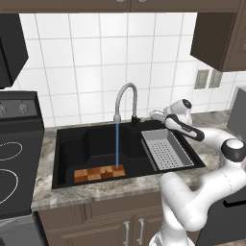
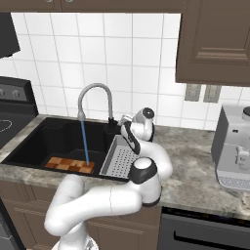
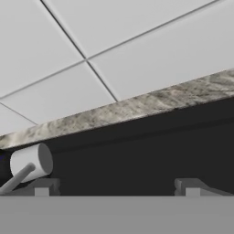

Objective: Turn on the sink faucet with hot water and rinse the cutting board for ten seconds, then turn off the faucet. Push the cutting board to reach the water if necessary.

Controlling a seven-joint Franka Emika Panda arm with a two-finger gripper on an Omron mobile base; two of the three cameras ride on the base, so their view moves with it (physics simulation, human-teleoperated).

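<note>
The sink [image 1: 72,144] fills the middle of the left base view, a black basin set into the mottled stone counter [image 1: 110,190]. The cutting board [image 1: 99,173] lies flat on the basin floor at the front wall, lower centre of the frame, its long axis running left to right along that wall. The faucet [image 1: 126,98] rises from the back rim and arches toward the left of the frame, its outlet pointing down. From it the water [image 1: 117,144] falls as a thin blue line and lands on the right end of the board. A grey perforated tray [image 1: 166,149] sits in the right part of the basin, just beside the faucet base.

The arm climbs from the lower right, bends at an elbow at the right edge, and reaches back and left, with the end effector [image 1: 154,114] close to the faucet base at the back rim. In the hand view the fingertips [image 3: 41,186] stand apart, gripping nothing, with the small grey lever [image 3: 28,165] at the lower left, beside the left fingertip.
</note>
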